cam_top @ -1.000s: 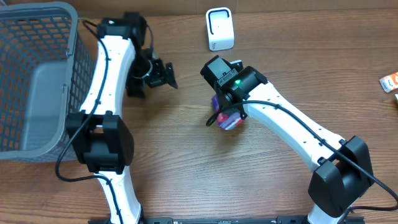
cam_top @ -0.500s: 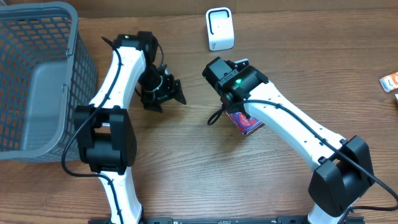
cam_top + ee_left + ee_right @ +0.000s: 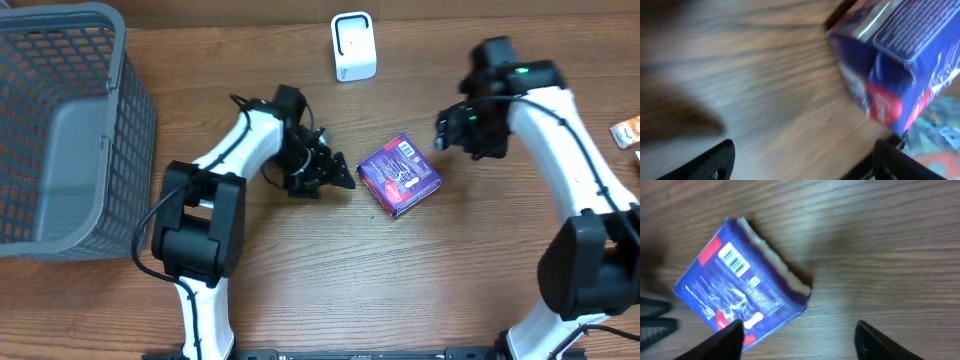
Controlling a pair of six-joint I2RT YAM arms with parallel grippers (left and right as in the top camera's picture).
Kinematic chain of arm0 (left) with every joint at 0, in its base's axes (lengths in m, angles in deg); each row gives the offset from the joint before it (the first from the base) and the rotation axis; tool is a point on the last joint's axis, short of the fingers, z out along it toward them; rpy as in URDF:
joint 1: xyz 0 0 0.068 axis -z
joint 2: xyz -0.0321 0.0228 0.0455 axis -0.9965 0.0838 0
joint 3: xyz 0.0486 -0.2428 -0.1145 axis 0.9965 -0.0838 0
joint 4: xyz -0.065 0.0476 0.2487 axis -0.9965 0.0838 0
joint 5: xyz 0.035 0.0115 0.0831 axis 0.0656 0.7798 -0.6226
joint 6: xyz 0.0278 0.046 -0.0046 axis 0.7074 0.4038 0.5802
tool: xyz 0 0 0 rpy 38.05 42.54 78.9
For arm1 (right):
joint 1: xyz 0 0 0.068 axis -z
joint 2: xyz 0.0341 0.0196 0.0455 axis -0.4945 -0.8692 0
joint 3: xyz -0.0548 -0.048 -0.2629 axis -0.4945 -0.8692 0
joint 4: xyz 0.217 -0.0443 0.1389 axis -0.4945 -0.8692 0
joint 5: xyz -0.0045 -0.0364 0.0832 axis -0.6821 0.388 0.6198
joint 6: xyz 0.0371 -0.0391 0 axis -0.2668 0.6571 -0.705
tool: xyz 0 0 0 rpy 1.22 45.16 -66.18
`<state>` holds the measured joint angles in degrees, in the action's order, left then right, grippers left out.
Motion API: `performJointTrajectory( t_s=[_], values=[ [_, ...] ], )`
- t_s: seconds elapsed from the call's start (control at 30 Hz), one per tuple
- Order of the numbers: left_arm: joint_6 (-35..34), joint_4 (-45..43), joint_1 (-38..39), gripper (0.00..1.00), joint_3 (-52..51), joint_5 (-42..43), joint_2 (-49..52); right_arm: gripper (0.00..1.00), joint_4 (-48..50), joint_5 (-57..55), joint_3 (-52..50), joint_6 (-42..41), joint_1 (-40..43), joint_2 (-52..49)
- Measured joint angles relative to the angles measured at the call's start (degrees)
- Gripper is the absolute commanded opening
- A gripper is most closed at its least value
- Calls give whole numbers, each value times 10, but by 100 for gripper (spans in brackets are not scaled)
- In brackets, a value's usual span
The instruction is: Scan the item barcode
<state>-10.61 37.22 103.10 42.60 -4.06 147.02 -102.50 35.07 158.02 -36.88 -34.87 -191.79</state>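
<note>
Lying flat near the middle of the counter (image 3: 300,290), the purple box (image 3: 400,175) is held by neither arm, and its barcode (image 3: 734,260) faces up on the top panel. Just beside its left side, the left tool (image 3: 338,178) hangs low with its jaws spread and nothing between them, pointing at the box. On the other side, a little farther back and apart from the box, the right tool (image 3: 447,130) also stands open and empty. At the far edge stands the white scanner (image 3: 354,46), well apart from the box. By my judgement the scan itself is not done: the box has yet to be carried to the scanner with the barcode turned toward it.
</note>
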Motion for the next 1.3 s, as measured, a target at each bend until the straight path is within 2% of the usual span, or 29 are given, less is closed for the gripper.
performJointTrajectory(
  t_s=[0.23,0.37,0.4,0.5,0.7,0.77,0.83,0.93,1.07,1.17,1.3],
  values=[
    [-91,-153,51,80,-46,51,-3,62,40,31,-36,13,37,0],
    [-120,-202,75,78,-53,53,-3,61,73,45,-81,16,36,0],
    [-129,-207,80,76,-53,50,-3,58,82,50,-91,16,36,0],
    [-153,-212,87,55,-53,30,-3,43,124,75,-123,14,36,0],
    [-183,-218,93,19,-54,5,-7,41,180,154,-179,17,36,0],
    [-189,-216,94,12,-54,2,-10,41,189,171,-194,17,34,0],
    [-191,-207,94,4,-52,1,-12,41,190,181,-205,17,32,0],
    [-190,-177,94,4,-40,-3,-12,41,189,193,-212,17,28,0],
    [-186,-81,89,4,-3,-46,-12,41,189,197,-213,17,25,0],
    [-177,17,83,4,43,-115,-11,42,189,197,-213,17,25,0],
    [-172,163,78,4,146,-276,-5,44,189,196,-213,17,25,0]
  ],
)
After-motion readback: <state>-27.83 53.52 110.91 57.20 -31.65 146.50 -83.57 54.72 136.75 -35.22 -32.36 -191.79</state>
